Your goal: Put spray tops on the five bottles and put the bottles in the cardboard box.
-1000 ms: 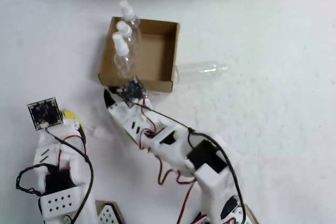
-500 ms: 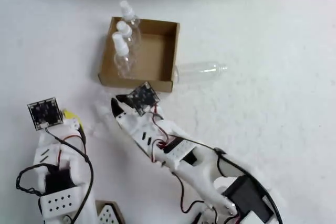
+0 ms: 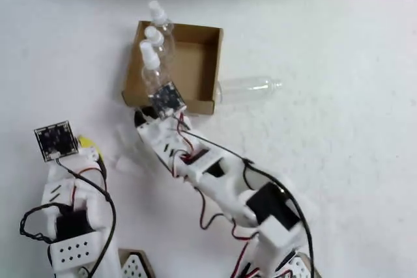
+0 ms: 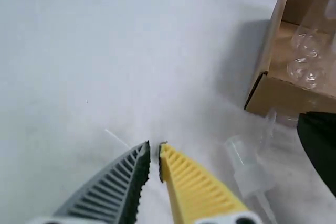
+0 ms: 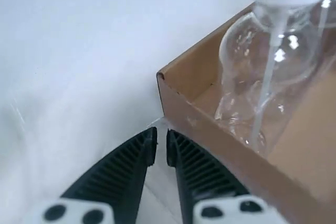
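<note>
The cardboard box (image 3: 195, 105) holds three clear bottles (image 3: 154, 63) with white spray tops, standing along its left side. A fourth bottle (image 3: 251, 88) without a top lies on the table just right of the box. A loose clear spray top (image 3: 124, 162) lies between the two arms, also seen as the spray top (image 4: 247, 167). My right gripper (image 3: 139, 118) is shut and empty at the box's near-left corner (image 5: 164, 80), black fingertips (image 5: 149, 137) just outside the wall. My left gripper (image 4: 155, 151) is shut, empty, low over the table left of the spray top.
The table is covered with a white cloth. The right arm (image 3: 215, 180) stretches diagonally from the front edge toward the box. The left arm (image 3: 68, 213) stands at the front left. Grey chairs line the far edge.
The right arm pulled back and to the right half a second ago, then swung forward again so its gripper is now at the box's near-left corner. The left arm kept still.
</note>
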`<state>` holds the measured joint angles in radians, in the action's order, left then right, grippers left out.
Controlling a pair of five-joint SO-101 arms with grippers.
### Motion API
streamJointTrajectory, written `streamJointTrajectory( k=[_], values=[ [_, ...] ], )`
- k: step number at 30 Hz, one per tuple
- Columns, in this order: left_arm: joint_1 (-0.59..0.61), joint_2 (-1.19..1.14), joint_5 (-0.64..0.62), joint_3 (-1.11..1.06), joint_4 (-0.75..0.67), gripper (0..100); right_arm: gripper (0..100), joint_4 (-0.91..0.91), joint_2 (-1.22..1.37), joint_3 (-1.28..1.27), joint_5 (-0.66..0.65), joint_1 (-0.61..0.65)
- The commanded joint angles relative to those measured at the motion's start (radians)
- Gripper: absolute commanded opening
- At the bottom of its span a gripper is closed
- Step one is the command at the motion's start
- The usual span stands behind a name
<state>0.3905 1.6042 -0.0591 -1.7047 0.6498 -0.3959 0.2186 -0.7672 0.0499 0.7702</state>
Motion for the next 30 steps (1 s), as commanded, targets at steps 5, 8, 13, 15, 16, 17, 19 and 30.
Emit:
streamJointTrajectory(
  k=[5,8,13,15,16,17,19,30],
  values=[
    [-0.012,0.016,0.014,0.006,-0.003,5,1.5,0.004,0.088,0.132,0.002,-0.012],
    [-0.013,0.016,0.014,0.006,-0.003,5,1.5,0.004,0.101,0.141,0.002,-0.012],
    [-0.013,0.016,0.014,0.006,-0.003,5,1.5,0.027,0.104,0.135,0.0,-0.007],
    [-0.013,0.016,0.014,0.006,-0.003,5,1.5,0.081,0.096,0.133,0.0,-0.007],
    [-0.013,0.016,0.014,0.006,-0.003,5,1.5,0.107,0.085,0.133,0.0,-0.007],
    [-0.012,0.016,0.014,0.006,-0.003,5,1.5,0.134,0.076,0.133,0.0,-0.007],
    [-0.012,0.016,0.014,0.006,-0.003,5,1.5,0.203,0.051,0.133,0.0,-0.007],
    [-0.012,0.016,0.014,0.006,-0.002,5,1.5,0.288,0.004,0.141,0.002,-0.045]
  ],
)
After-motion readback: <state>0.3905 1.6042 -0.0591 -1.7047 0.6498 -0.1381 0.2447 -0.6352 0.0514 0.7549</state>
